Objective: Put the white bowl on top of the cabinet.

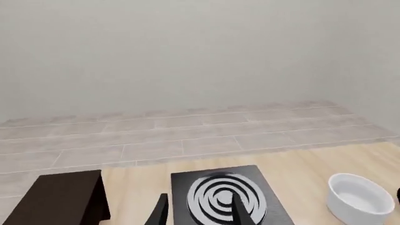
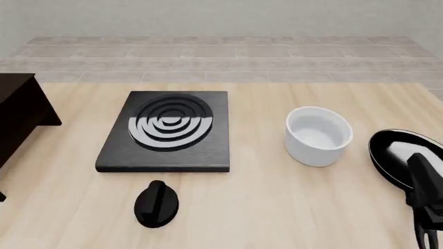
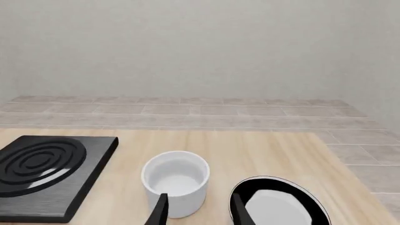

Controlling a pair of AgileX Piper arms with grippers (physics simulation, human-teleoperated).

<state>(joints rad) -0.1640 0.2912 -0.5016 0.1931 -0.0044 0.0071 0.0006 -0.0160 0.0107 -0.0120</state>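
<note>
The left gripper (image 1: pixel 200 211) holds nothing: its two dark fingers (image 1: pixel 245 211) stand apart, seen in its wrist view against the black stove plate (image 2: pixel 169 129) with the concentric rings. In the front view this gripper (image 2: pixel 157 203) is all but out of the picture at the left edge.

The right gripper (image 3: pixel 198 211) is likewise spread and empty. In its own wrist view one fingertip (image 3: pixel 159 211) shows before the white bowl (image 3: pixel 175 187) and the other before the black frying pan (image 3: pixel 281 206). In the front view only part of that arm (image 2: pixel 429 197) shows at the near right edge, over the pan (image 2: pixel 395 153); one dark fingertip is in that picture.

The white bowl (image 2: pixel 318 135) stands upright on the table, right of the stove plate and just left of the frying pan, apart from both. It is empty, and neither gripper touches it.

The cabinet (image 2: pixel 17 119), dark brown, stands at the far left edge, well apart from the bowl, with the stove plate between them. Beyond the table lies a pale tiled floor (image 2: pixel 221 57).
</note>
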